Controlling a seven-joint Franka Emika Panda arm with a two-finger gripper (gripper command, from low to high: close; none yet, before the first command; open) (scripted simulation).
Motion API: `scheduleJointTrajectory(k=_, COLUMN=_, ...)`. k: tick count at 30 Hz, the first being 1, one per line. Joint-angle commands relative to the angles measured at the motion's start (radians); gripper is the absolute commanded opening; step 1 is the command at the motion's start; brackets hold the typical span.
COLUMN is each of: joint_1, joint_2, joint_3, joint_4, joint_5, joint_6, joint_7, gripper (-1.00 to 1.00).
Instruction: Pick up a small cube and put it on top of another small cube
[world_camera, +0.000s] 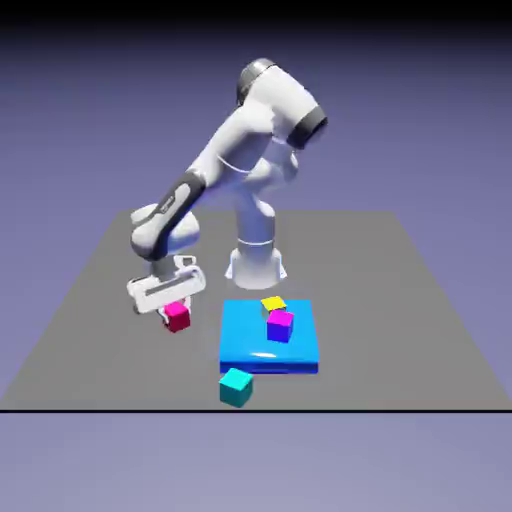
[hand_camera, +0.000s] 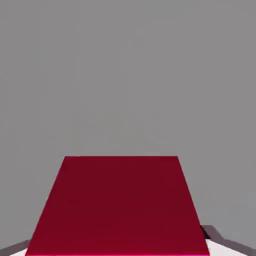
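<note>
1. Sitting low over grey table (world_camera: 420, 300), blue-violet backdrop behind: gripper (world_camera: 172, 300), w/ crimson-pink cube (world_camera: 178, 317) right under it, between the fingers.
2. Filling lower half of hand view: same cube (hand_camera: 120, 205), pale finger bits showing at both bottom corners; closed on it or not — can't tell.
3. Lying to exterior view's right: blue slab (world_camera: 245, 345), carrying yellow cube (world_camera: 273, 303) & magenta-top purple cube (world_camera: 280, 325).
4. Resting nearer cam, just off slab: teal cube (world_camera: 236, 387).

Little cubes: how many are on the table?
4. The crimson-pink cube sits between the gripper's fingers. The yellow cube and magenta-topped cube rest on the blue slab. The teal cube sits nearest the camera. None looks hidden.
</note>
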Motion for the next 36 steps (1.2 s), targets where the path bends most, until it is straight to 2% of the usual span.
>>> scheduleJointTrajectory(k=1, joint_1=0.023, joint_2=-0.014, joint_3=-0.036, joint_4=-0.007, joint_5=-0.029, joint_6=0.004, joint_7=0.013, gripper=-1.0)
scheduleJointTrajectory(k=8, joint_1=0.147, joint_2=-0.108, joint_3=-0.261, joint_4=-0.044, joint_5=-0.204, joint_6=0.035, joint_7=0.068, gripper=-1.0)
scheduleJointTrajectory(k=36, joint_1=-0.331, joint_2=-0.204, joint_3=0.717, joint_4=0.59, joint_5=-1.413, joint_6=-0.056, joint_7=-0.679, gripper=-1.0)
